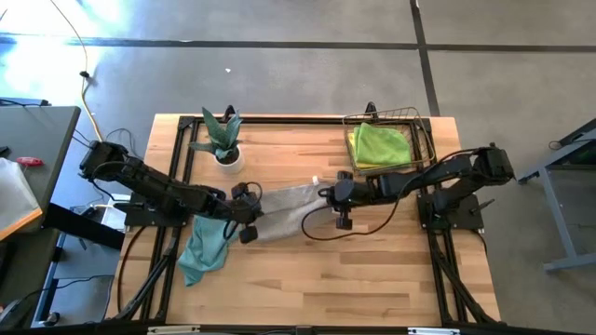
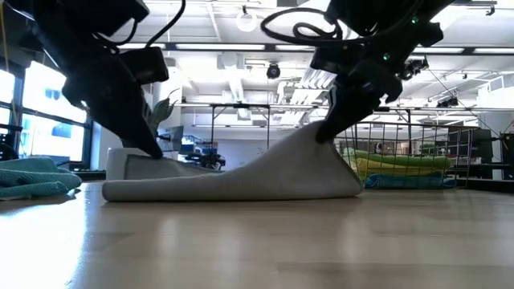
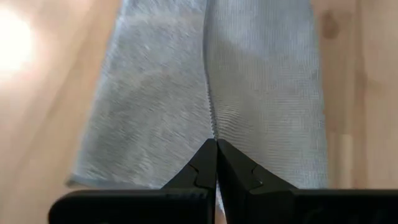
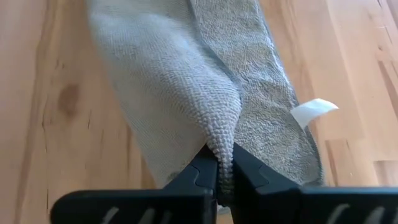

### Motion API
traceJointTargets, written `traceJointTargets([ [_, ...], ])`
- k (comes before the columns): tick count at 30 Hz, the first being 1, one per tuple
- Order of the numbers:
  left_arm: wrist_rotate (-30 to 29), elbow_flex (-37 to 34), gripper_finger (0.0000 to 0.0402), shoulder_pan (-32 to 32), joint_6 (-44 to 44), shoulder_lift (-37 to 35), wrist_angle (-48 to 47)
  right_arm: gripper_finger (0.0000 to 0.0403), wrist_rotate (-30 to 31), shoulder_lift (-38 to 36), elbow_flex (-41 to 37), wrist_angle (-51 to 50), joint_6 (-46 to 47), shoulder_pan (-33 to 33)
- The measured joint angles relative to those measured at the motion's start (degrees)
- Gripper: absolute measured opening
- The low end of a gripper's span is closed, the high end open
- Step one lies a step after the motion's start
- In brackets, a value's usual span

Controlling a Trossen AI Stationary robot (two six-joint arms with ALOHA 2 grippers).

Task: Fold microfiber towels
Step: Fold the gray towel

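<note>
A grey microfiber towel (image 1: 284, 208) lies stretched between my two grippers at the table's middle, its underside on the wood (image 2: 241, 189). My left gripper (image 1: 253, 207) is shut on its left end, low over the table. My right gripper (image 1: 324, 194) is shut on its right end, which rises to a peak (image 2: 317, 135). A teal-blue towel (image 1: 205, 247) lies crumpled near the left arm. Lime green and yellow towels (image 1: 380, 146) lie in a wire basket. My left gripper pinches a ridge of the grey towel (image 3: 212, 127) at its left end between both fingers, slanting down from the table's left. That end sits just above the wood, and the cloth runs away from the fingers nearly flat. My right gripper pinches a gathered fold of the towel's right end (image 4: 222, 134) between both fingers, slanting down from the table's right. The fold is lifted into a peak, and the cloth slopes down from it onto the table.
A potted plant (image 1: 223, 141) stands at the far left. The copper wire basket (image 1: 424, 130) stands at the far right corner. A white tag (image 4: 314, 112) sticks out of the grey towel's edge. Bare wood stretches along the near side (image 1: 326, 279).
</note>
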Motion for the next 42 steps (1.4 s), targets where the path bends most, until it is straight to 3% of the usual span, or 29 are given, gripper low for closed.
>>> traceJointTargets([
  [13,-8.8,0.0,0.0000,4.8,7.8,0.0,0.6,0.0010,0.8,0.0,0.0,-0.6,-4.1,-6.3],
  [24,-10.1,0.1,0.0000,7.5,8.8,0.0,0.5,0.0010,-3.0,1.2,0.0,0.6,-2.0,-10.2],
  [34,-11.5,0.1,0.0000,8.8,8.8,0.0,-0.1,0.0011,-2.5,4.1,0.2,1.1,-3.0,-10.9],
  [42,-11.5,0.1,0.0000,10.7,8.8,0.0,-0.1,0.0072,-2.2,4.2,0.2,0.0,-2.4,-11.0],
])
